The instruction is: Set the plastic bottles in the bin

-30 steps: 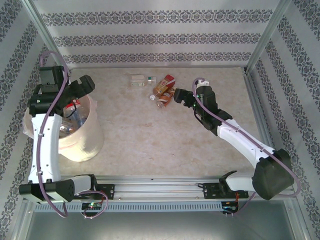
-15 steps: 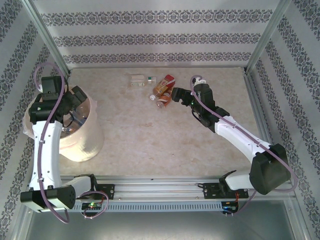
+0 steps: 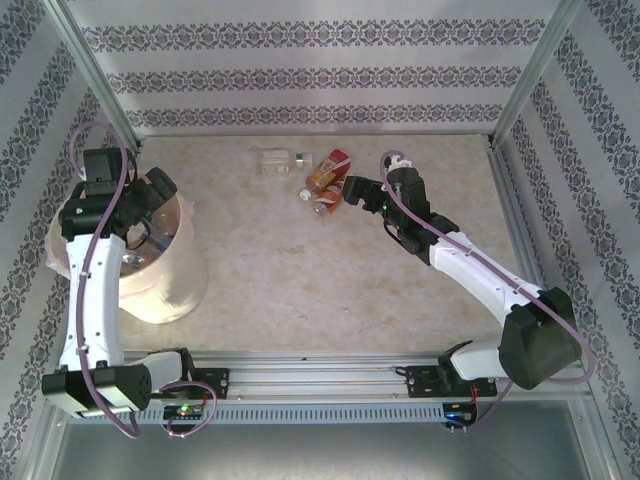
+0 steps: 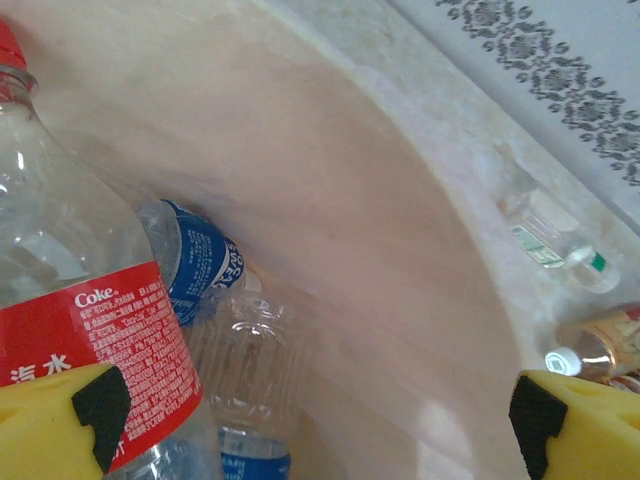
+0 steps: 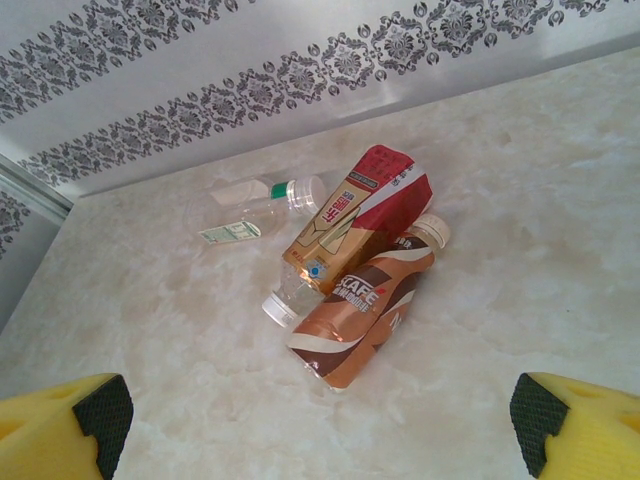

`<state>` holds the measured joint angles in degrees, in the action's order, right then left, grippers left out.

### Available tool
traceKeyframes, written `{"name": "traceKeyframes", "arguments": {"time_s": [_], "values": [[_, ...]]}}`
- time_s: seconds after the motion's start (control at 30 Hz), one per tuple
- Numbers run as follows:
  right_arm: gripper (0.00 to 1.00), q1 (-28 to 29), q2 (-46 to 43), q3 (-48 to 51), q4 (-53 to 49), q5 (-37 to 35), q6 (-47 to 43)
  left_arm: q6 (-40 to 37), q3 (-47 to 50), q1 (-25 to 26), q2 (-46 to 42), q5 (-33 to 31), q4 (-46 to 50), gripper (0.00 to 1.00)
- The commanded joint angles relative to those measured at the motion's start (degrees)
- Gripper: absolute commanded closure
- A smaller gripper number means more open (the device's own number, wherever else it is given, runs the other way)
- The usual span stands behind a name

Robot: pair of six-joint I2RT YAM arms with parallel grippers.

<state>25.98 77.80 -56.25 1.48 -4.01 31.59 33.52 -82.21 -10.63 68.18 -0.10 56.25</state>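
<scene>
left end effector (image 4: 320, 420): spread wide, empty, over bin (image 3: 165, 290), a drop pose I judge | binned bottles (image 4: 100, 330): several | right end effector (image 5: 320, 415): spread wide, empty, lined up on counter bottles (image 5: 355, 300), far centre

Left arm (image 3: 85, 290) and right arm (image 3: 480, 275), bolted at base rail (image 3: 320, 372), had white shells, black joints, lilac cables (image 3: 100, 125). Left gripper (image 4: 318, 408), right gripper (image 5: 322, 415): yellow fingers (image 4: 40, 430), black pads (image 4: 100, 405).

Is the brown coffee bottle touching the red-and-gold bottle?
Touching. Right wrist view: brown coffee bottle lies against the red-and-gold bottle, no gap.
</scene>
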Motion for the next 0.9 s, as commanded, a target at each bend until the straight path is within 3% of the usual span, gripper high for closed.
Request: {"name": "traceKeyframes", "arguments": {"time_s": [0.0, 0.33, 0.53, 0.73, 0.87], "values": [[0.02, -0.4, -0.3, -0.5, -0.3, -0.4, -0.2, 3.8, 4.9, -1.8, -1.4, -3.2, 2.2, 0.0], [0.02, -1.2, 3.7, -3.1, -0.5, -1.8, -0.1, 3.3, -3.2, -2.0, -4.0, -3.1, 4.4, 0.0], [0.02, -2.1, 14.8, -12.2, -6.3, -4.2, 4.3, 2.2, -1.4, -1.8, -7.4, 14.6, -5.2, 0.0], [0.02, -1.1, 27.7, -22.5, -10.2, -0.2, 9.6, 4.2, 4.4, -1.2, -11.7, 28.9, -19.9, 0.0], [0.02, 0.8, 36.0, -29.6, -14.8, -2.1, 14.4, 6.8, 8.3, -0.2, -12.4, 36.7, -28.5, 0.0]]}}
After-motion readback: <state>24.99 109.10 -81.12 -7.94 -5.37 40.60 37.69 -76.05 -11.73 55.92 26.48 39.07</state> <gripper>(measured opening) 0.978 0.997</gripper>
